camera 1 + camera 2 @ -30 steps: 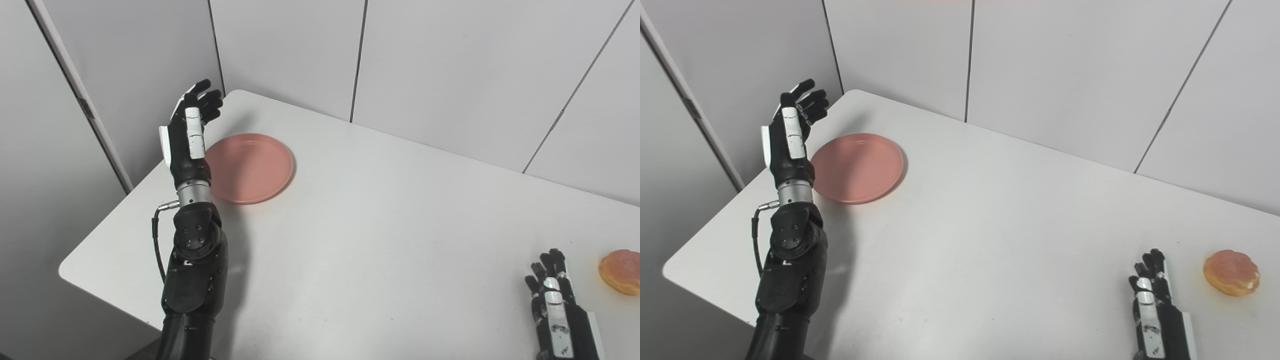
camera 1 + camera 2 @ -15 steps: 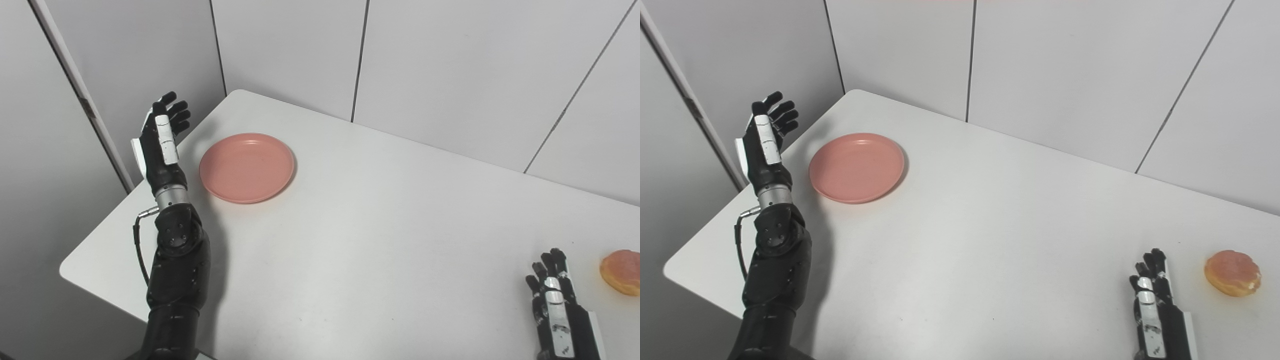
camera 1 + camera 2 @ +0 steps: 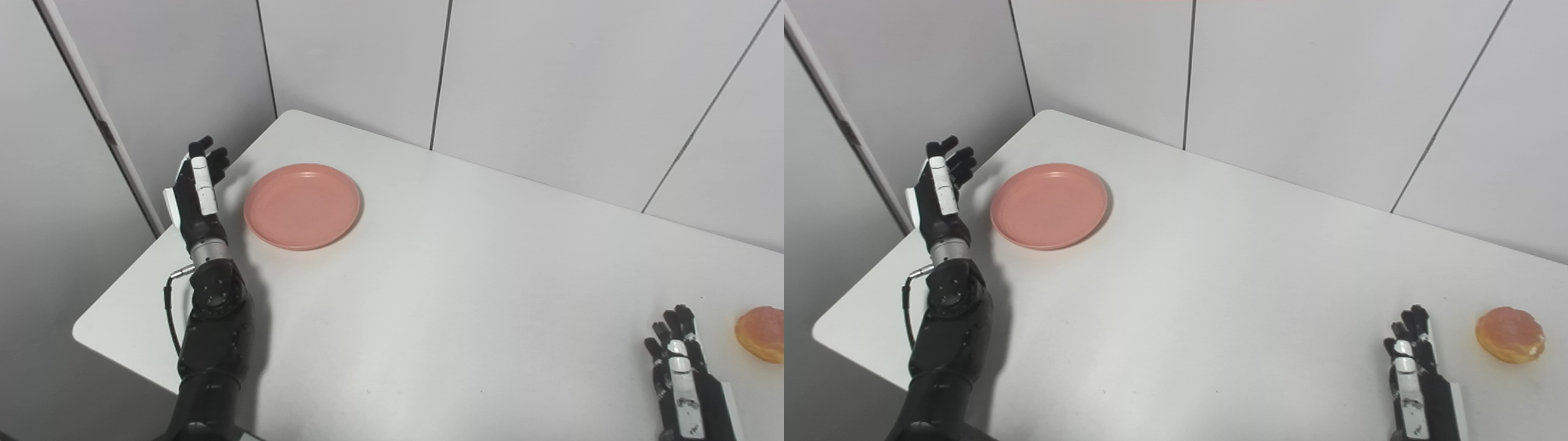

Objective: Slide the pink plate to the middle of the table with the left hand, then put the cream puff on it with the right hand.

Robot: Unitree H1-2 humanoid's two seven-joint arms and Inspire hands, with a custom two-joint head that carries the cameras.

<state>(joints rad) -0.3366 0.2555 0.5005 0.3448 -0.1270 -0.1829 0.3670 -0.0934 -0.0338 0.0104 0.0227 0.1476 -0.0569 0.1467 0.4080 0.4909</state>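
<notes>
A round pink plate [image 3: 302,205] lies flat near the far left corner of the white table [image 3: 465,288]. Just left of it my left hand [image 3: 197,190] stands raised over the table's left edge, open, fingers apart and pointing up, a small gap from the plate's rim. The cream puff [image 3: 1510,334], golden and round, rests near the right edge of the table. My right hand [image 3: 1415,367] is low at the bottom right, left of the puff and apart from it, open with fingers stretched forward and holding nothing.
Grey wall panels [image 3: 539,79] stand close behind the table and along its left side. The table's rounded front left corner [image 3: 82,331] lies to the left of my left forearm [image 3: 211,331].
My left hand has moved left off the plate's near rim and dropped lower, now beside the plate at the table's edge. The plate, the puff and the right hand have stayed put.
</notes>
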